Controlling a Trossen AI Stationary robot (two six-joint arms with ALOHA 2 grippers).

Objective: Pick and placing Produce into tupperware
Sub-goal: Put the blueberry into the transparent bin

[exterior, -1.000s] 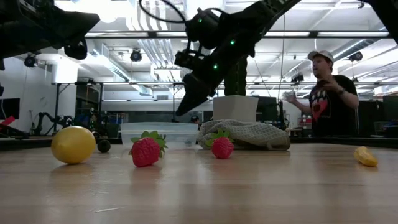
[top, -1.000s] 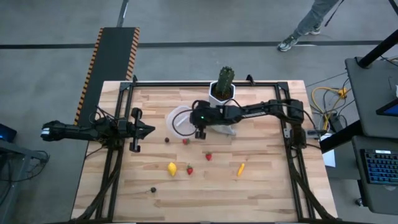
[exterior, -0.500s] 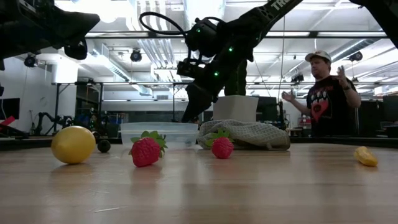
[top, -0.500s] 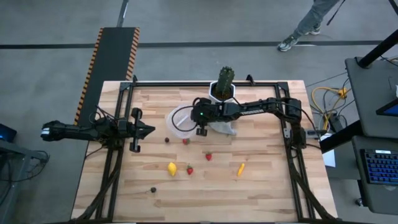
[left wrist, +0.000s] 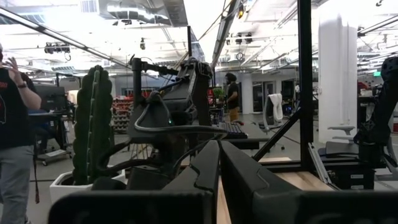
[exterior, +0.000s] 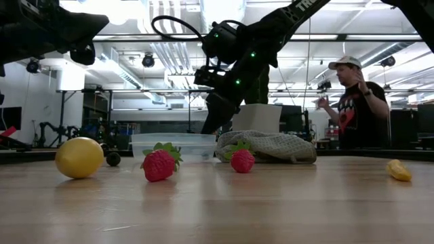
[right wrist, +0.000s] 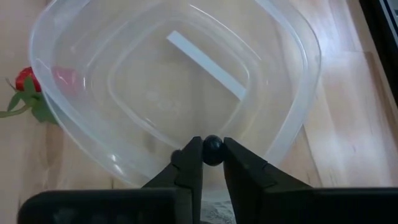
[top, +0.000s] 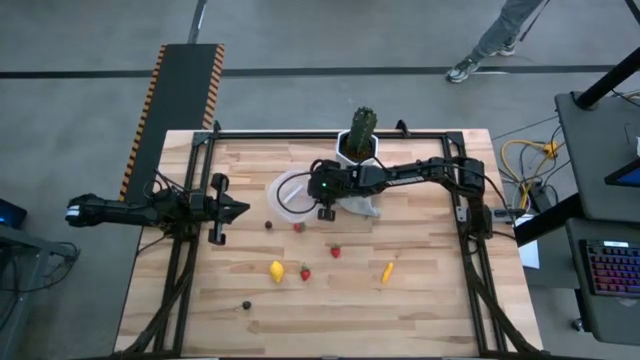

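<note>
The tupperware [right wrist: 292,106], clear and empty, stands on the table just beyond my right gripper [right wrist: 212,157], which is shut on a small dark round piece of produce [right wrist: 212,149] above the container's near rim. In the high view this gripper [top: 318,205] is at the tupperware's [top: 285,178] right side. Loose on the wood lie a lemon [top: 277,270], three strawberries [top: 298,227] [top: 335,251] [top: 305,272], a carrot [top: 387,271] and two dark pieces [top: 269,225] [top: 246,305]. My left gripper [top: 240,209] waits shut at the table's left edge. My right gripper pinches the dark round piece [right wrist: 212,149] between its two fingertips [right wrist: 189,163], one on each side of it. The fingers slant down from the table's right side [exterior: 211,122]. The piece is lifted clear, above the tupperware's rim.
A green cactus in a white pot [top: 360,130] stands at the far edge, and a pale cloth [top: 362,207] lies under my right arm next to the tupperware. A person [exterior: 352,102] stands beyond the table. Bare wood lies along the near edge.
</note>
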